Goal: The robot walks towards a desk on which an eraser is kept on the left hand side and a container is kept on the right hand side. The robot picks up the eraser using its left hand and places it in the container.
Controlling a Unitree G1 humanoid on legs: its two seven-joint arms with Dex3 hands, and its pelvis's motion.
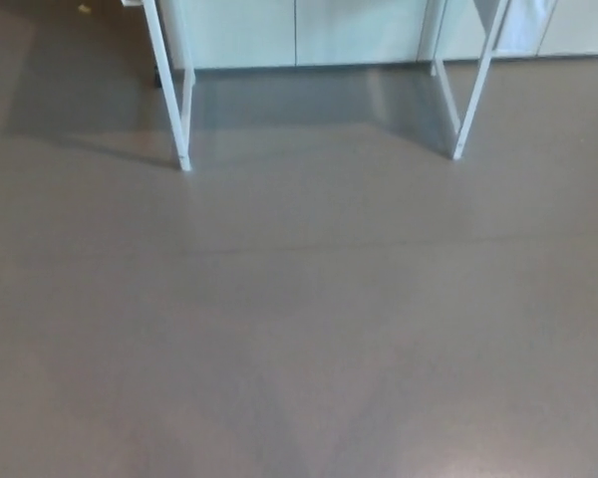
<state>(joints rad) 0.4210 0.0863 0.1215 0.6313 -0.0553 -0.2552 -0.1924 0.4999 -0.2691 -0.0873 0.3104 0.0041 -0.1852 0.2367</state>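
Note:
Only the lower part of the desk shows in the head view: a white left leg [170, 90] and a white right leg [471, 85] stand at the top of the picture. The desk top, the eraser and the container are out of frame. Neither of my hands is visible.
Brown-grey floor [299, 319] fills most of the picture. Behind the desk legs runs a pale wall or cabinet front [299, 30]. A white sheet or cloth [526, 25] hangs at the top right. The desk's shadow lies on the floor to the left of the left leg.

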